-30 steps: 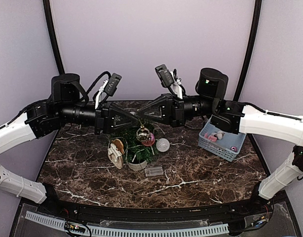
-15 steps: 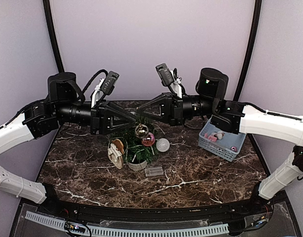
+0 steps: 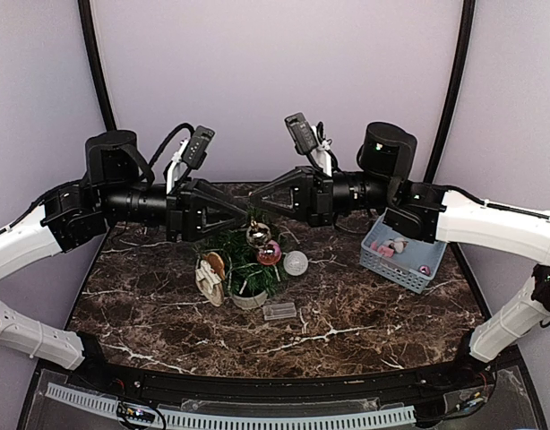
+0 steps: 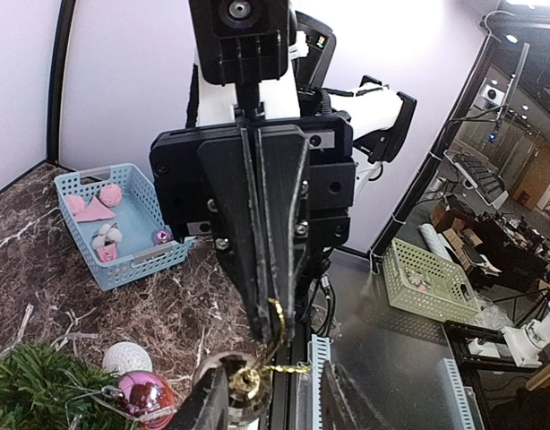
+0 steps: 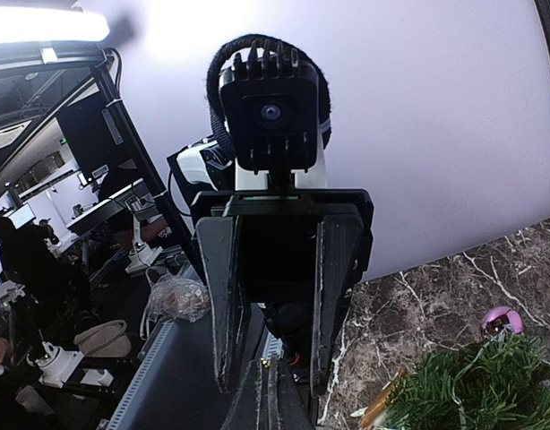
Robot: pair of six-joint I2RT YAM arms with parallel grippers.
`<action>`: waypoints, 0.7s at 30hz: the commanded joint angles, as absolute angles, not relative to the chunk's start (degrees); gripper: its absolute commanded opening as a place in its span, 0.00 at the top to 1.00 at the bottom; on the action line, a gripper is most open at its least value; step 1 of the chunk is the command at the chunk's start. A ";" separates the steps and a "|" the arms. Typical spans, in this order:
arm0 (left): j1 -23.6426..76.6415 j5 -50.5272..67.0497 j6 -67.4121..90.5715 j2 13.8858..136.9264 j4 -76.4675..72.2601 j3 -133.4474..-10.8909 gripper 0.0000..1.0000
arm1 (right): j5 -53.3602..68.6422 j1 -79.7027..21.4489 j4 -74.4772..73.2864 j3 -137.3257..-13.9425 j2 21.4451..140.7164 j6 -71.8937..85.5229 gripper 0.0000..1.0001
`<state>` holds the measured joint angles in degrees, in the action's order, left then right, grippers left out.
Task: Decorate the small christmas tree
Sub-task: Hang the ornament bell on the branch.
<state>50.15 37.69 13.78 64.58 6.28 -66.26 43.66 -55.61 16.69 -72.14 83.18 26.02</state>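
The small christmas tree (image 3: pixel 242 267) stands mid-table in a pale pot (image 3: pixel 250 300); its green tips show in the left wrist view (image 4: pixel 29 392) and the right wrist view (image 5: pixel 472 387). A pink bauble (image 3: pixel 270 253) hangs on it. Above the tree my right gripper (image 3: pixel 253 206) is shut on the gold loop (image 4: pixel 277 315) of a clear bauble (image 3: pixel 257 236) with a gold cap (image 4: pixel 242 380), which dangles below. My left gripper (image 3: pixel 246 216) faces it with fingers (image 4: pixel 201 408) apart, the bauble beside its left finger. From the right wrist, my shut gripper (image 5: pixel 277 376) shows a gold speck.
A blue basket (image 3: pixel 382 262) with small pink and white ornaments sits at the right. A white ball (image 3: pixel 296 262) lies beside the tree, a clear plastic box (image 3: pixel 279 311) in front of it, and a beige ornament (image 3: pixel 209 278) leans at the tree's left.
My left gripper's fingers have spread apart and drawn back slightly left, letting go of the bauble's loop. The right gripper stays shut on the loop and has hardly moved.
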 commanded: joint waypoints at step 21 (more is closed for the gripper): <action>50.62 37.86 12.15 66.21 6.02 -68.62 0.71 | 40.45 -55.45 17.66 -72.33 82.08 25.34 1.00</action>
<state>50.17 37.12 13.06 66.11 6.42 -66.61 41.28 -55.61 16.45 -72.14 83.18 25.80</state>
